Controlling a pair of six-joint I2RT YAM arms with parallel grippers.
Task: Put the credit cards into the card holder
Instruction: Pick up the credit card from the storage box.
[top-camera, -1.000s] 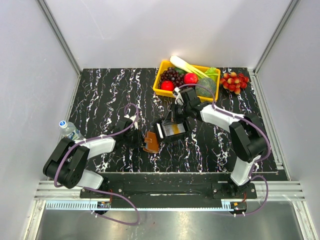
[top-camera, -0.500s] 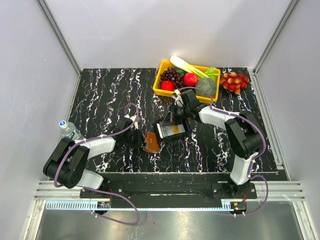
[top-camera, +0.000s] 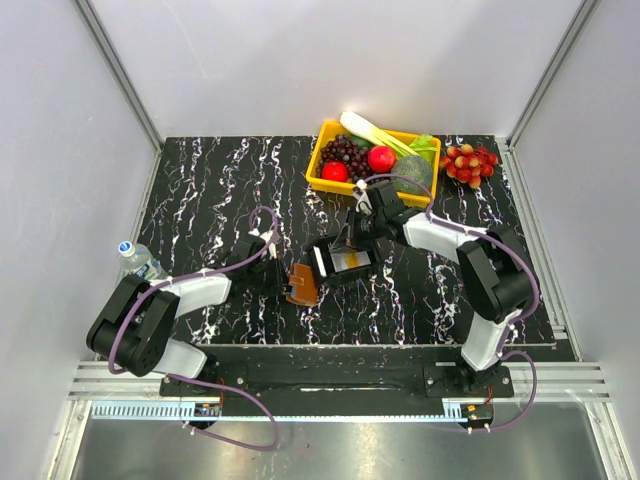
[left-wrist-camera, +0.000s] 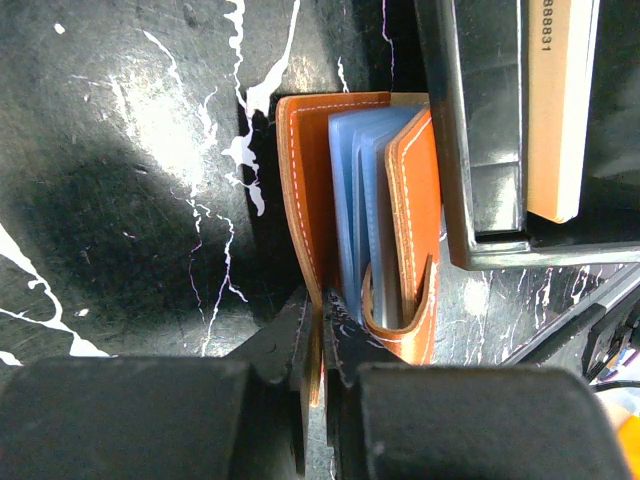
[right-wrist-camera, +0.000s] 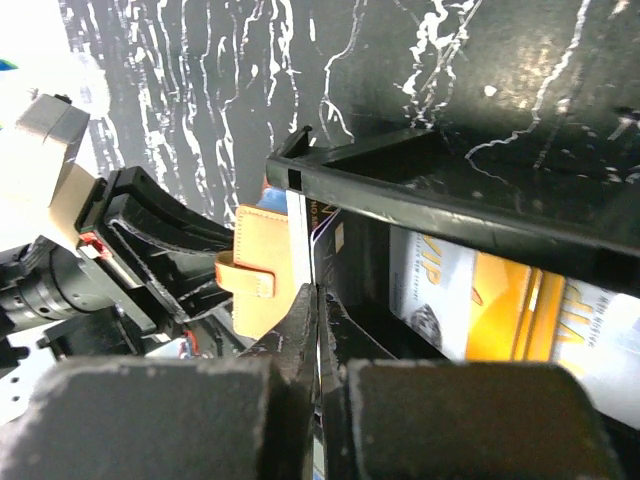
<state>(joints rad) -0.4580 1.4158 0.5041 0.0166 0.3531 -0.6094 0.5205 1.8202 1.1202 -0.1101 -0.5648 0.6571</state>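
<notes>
With the card holder (left-wrist-camera: 412, 200) pinched open by the closed left hand (left-wrist-camera: 320, 308) beside the black box (right-wrist-camera: 430, 208), the credit card (right-wrist-camera: 300, 235) nipped in the shut right hand (right-wrist-camera: 315, 300) was judged best slid squarely into a pocket.

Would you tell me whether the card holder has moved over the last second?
No. The card holder lies just as far from the yellow tray as before.

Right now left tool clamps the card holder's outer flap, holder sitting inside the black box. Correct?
No. The left tool does clamp the card holder by its outer flap, but the holder sits outside the black box, beside its wall on the table. The left wrist view shows it.
</notes>
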